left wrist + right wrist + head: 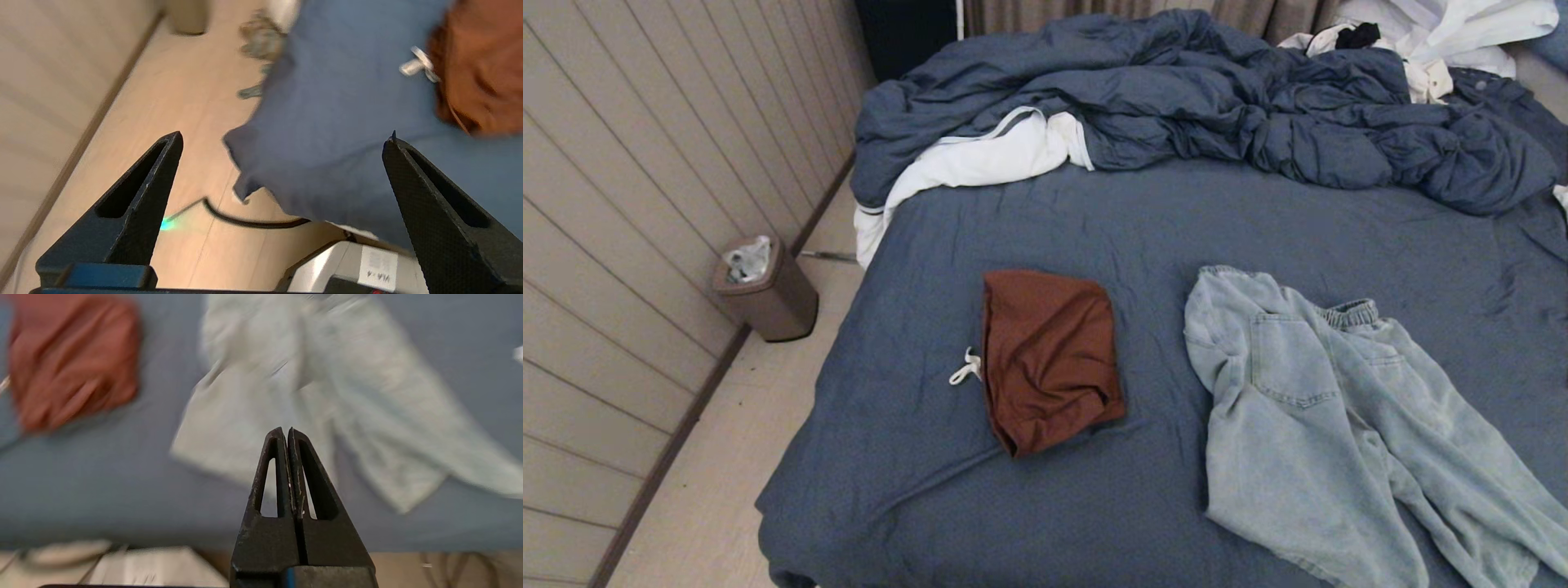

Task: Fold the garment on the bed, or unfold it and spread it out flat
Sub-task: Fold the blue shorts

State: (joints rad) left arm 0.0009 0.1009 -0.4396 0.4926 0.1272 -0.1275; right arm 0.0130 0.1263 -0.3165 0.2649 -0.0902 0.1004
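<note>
Light-blue jeans (1339, 425) lie loosely spread on the slate-blue bed sheet (1094, 220), at the right. A folded rust-brown garment (1049, 359) with a white drawstring (965, 367) rests in the middle. Neither arm shows in the head view. My left gripper (284, 136) is open with nothing between its fingers, above the bed's near left corner and the floor; the brown garment (478, 69) lies beyond it. My right gripper (285, 430) is shut on nothing, held off the near edge of the bed, pointing at the jeans (310, 404).
A crumpled blue duvet (1201, 98) with white lining fills the far side of the bed. White clothes (1429, 33) are piled at the far right. A brown bin (768, 290) stands by the panelled wall on the left. A black cable (249, 220) lies on the floor.
</note>
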